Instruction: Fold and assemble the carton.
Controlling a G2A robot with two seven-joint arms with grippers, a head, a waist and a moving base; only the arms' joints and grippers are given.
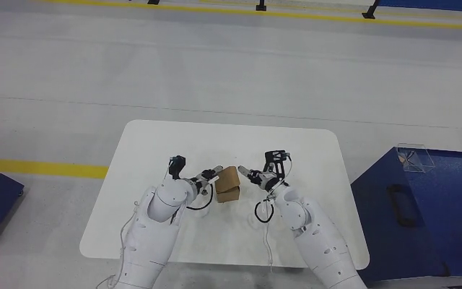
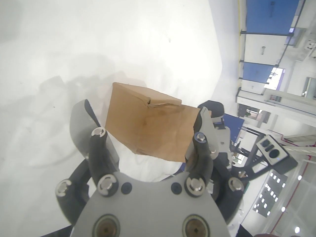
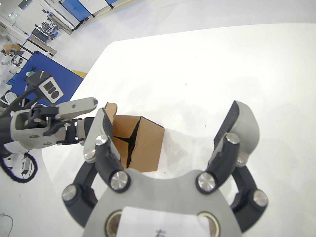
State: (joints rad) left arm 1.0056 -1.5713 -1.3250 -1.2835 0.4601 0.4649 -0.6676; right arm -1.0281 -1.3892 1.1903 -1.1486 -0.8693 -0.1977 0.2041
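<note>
A small brown carton [image 1: 227,184] stands near the middle of the white table [image 1: 303,152], between my two grippers. My left gripper [image 1: 213,177] is at its left side and stands open. In the left wrist view the carton [image 2: 148,124] sits just ahead of the left gripper [image 2: 144,108], one edge touching a fingertip [image 2: 203,117]. My right gripper [image 1: 253,175] is open just right of the carton. In the right wrist view the carton [image 3: 145,144] lies beside one finger [image 3: 103,124] of the right gripper [image 3: 170,114]. Its folded flaps meet in a dark, gaping seam, and one flap [image 3: 111,107] sticks up.
A black cable [image 1: 263,213] loops on the table beside the right arm. A blue cabinet [image 1: 419,209] with a clear box [image 1: 413,155] on it stands off the table's right edge. The far half of the table is bare.
</note>
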